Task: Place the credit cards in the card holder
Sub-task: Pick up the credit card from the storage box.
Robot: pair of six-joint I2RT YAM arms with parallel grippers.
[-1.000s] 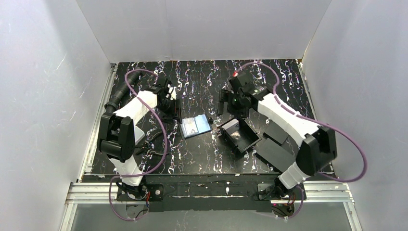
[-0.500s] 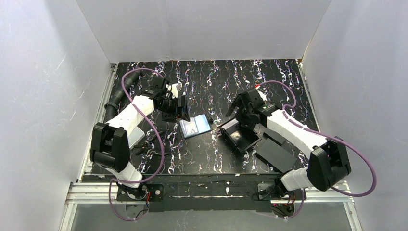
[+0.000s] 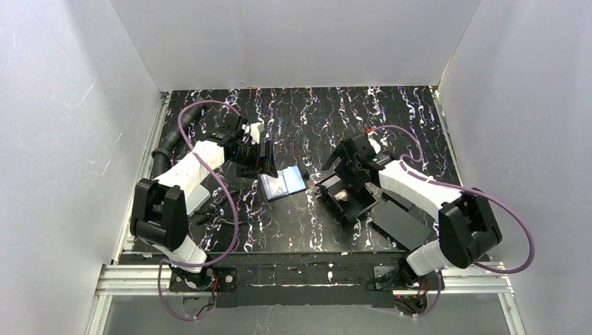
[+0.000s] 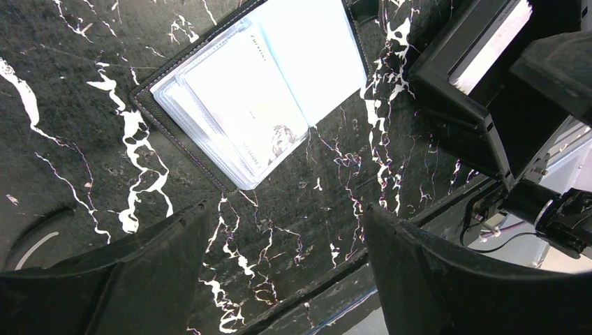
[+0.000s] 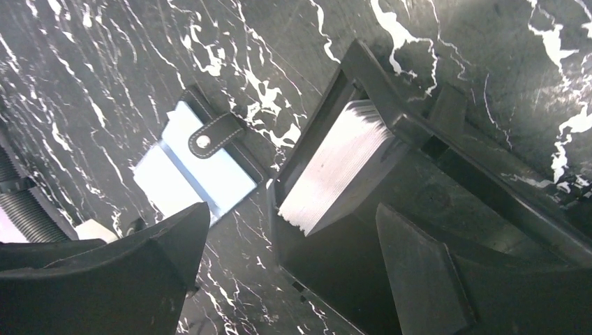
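The card holder (image 3: 283, 183) lies open on the marbled table, pale blue-grey inside, with a card in its clear sleeves (image 4: 244, 105); its snap strap (image 5: 215, 134) points toward the tray. A stack of credit cards (image 5: 342, 167) leans in the black rimmed tray (image 3: 363, 206). My left gripper (image 3: 262, 159) hovers just left of the holder, and its jaws (image 4: 285, 208) are open with only table between them. My right gripper (image 3: 344, 167) hangs over the tray's far-left edge, open (image 5: 293, 209) and empty, with the card stack just beyond its fingertips.
Two flat black slabs (image 3: 399, 222) lie right of the tray under the right arm. A white object (image 3: 200, 193) sits under the left arm near the table's left edge. White walls close in the table on three sides.
The left jaws have widened and the left gripper has shifted a little right, toward the holder. The right gripper has moved lower over the tray.
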